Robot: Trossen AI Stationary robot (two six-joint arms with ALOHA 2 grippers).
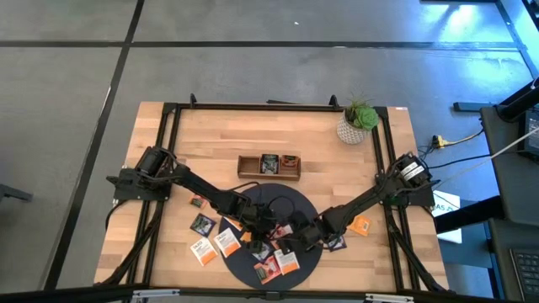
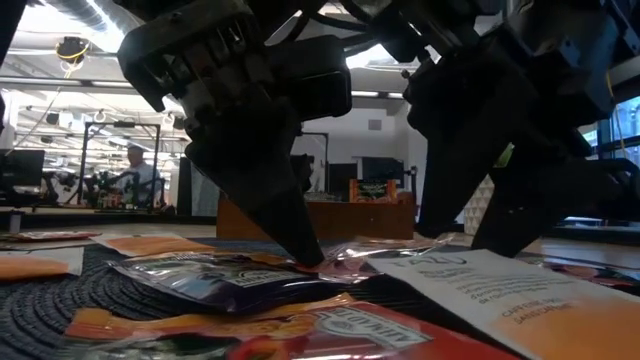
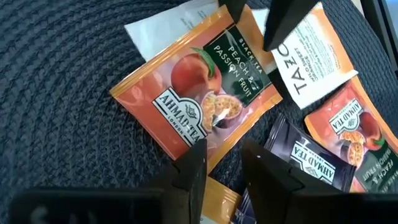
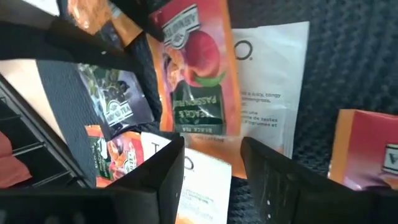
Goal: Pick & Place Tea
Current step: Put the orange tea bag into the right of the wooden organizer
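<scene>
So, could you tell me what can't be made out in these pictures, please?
- High view: sachets mid-mat, hidden under both arms.
- High view: tray contents, too small to read.
- Low view: part of the tray, hidden behind the left gripper.
- Left wrist view: black sachet, cut off by the gripper.

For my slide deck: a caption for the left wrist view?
Open left claw poised over a peach and passion fruit tea sachet on the dark woven mat.

The wooden table (image 1: 210, 135) carries a round mat (image 1: 299, 202), tray (image 1: 269, 166), potted plant (image 1: 358, 122) and scattered tea sachets (image 1: 202, 224)
</scene>
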